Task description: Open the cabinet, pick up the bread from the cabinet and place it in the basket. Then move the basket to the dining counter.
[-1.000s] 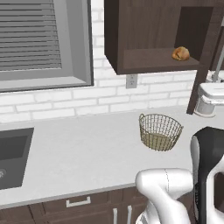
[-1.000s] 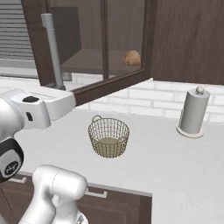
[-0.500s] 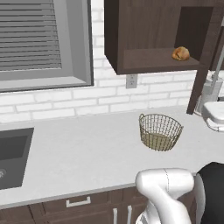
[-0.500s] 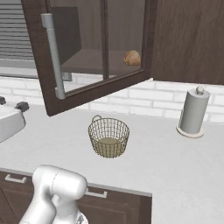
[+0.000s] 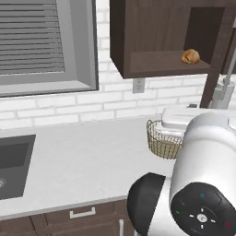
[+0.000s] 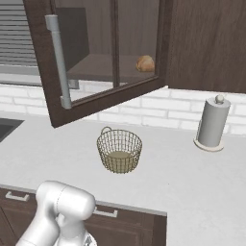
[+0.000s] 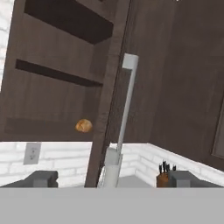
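The arm rises at the lower right of the left base view, its bulky white and dark joints close to the camera and covering the right side of the basket (image 5: 162, 139). In the hand view the fingers (image 7: 112, 178) stand wide apart, gripping nothing, one dark tip (image 7: 41, 178) low at the left and the other low at the right. Between the tips, seen beyond them, stands the long silver bar handle (image 7: 123, 124) on the edge of the open cabinet (image 7: 57, 78) door. The bread (image 7: 83, 126) lies on the cabinet's lower shelf, left of the handle and above the left tip, apart from both. The right base view adds the glass door panel swung outward with the bread seen through it, the basket standing whole on the grey counter (image 6: 187, 168), and a paper towel roll (image 6: 211, 123) at the right. The hand view adds a knife block (image 7: 164, 177) and a wall outlet (image 7: 31, 152).
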